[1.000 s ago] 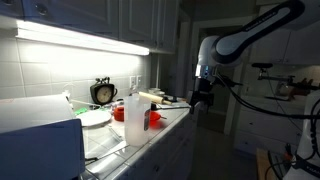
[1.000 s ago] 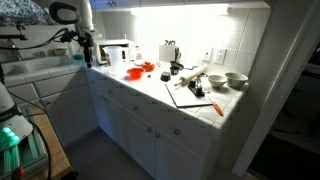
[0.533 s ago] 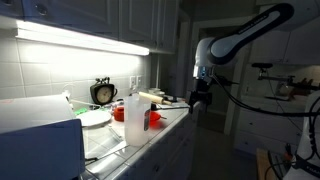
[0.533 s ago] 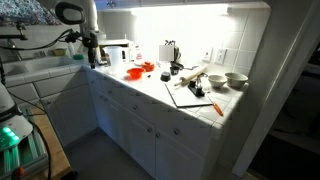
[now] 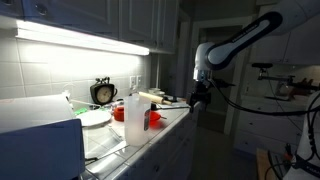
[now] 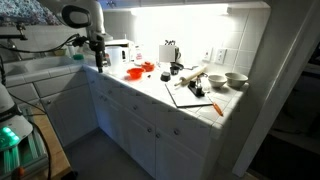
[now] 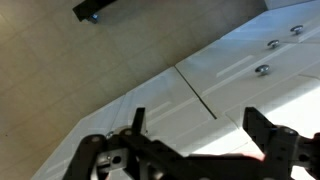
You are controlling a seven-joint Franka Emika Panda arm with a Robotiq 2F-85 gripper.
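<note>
My gripper [image 5: 200, 98] hangs in the air beside the end of the white kitchen counter [image 5: 176, 118], also seen in an exterior view [image 6: 99, 63]. In the wrist view the gripper [image 7: 200, 118] is open and empty, its two dark fingers [image 7: 138, 122] wide apart. Below it are white cabinet doors [image 7: 240, 70] with round knobs and a tan floor [image 7: 60, 80]. The nearest things on the counter are a red object [image 6: 140, 70] and a clear jug [image 6: 117, 50]. Nothing touches the fingers.
On the counter stand a clear jug [image 5: 134, 118], a clock [image 5: 103, 93], a plate [image 5: 95, 118], a rolling pin [image 6: 190, 77] by a light board [image 6: 192, 96], and bowls [image 6: 236, 79]. Another white counter [image 6: 30, 68] lies behind the arm.
The arm and gripper have shifted a little toward the counter's end. The fingers stay open. Nothing on the counter has moved.
</note>
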